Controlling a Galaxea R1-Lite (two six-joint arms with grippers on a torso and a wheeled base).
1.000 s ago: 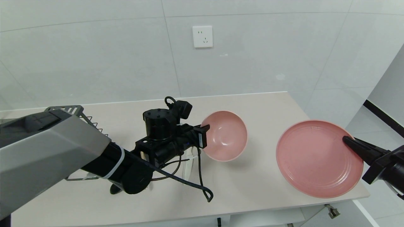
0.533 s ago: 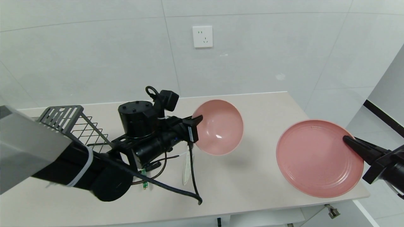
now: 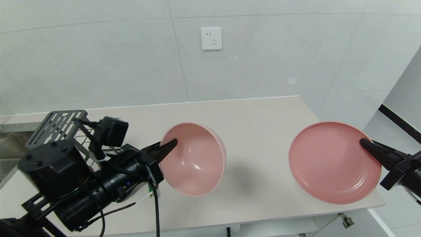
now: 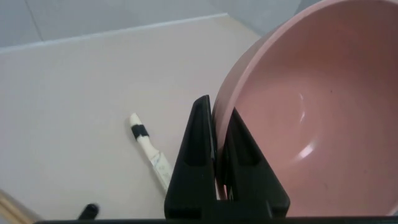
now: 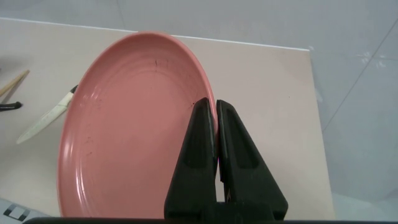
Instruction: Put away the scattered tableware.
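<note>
My left gripper (image 3: 171, 143) (image 4: 217, 118) is shut on the rim of a pink bowl (image 3: 194, 158) (image 4: 311, 106), which hangs tilted above the beige table (image 3: 256, 112), left of centre. My right gripper (image 3: 363, 142) (image 5: 214, 112) is shut on the rim of a pink plate (image 3: 332, 161) (image 5: 130, 137) held over the table's right end. A white knife with a black band (image 4: 149, 149) (image 5: 53, 115) lies flat on the table below the bowl.
A black wire dish rack (image 3: 61, 123) stands at the table's left end, behind my left arm. The tip of a wooden chopstick (image 5: 12, 82) and a small black piece (image 5: 9, 106) lie near the knife. The table's right and front edges are close to the plate.
My left arm has drawn back to the left and toward the front with the bowl, uncovering the rack. The plate in my right gripper has risen slightly.
</note>
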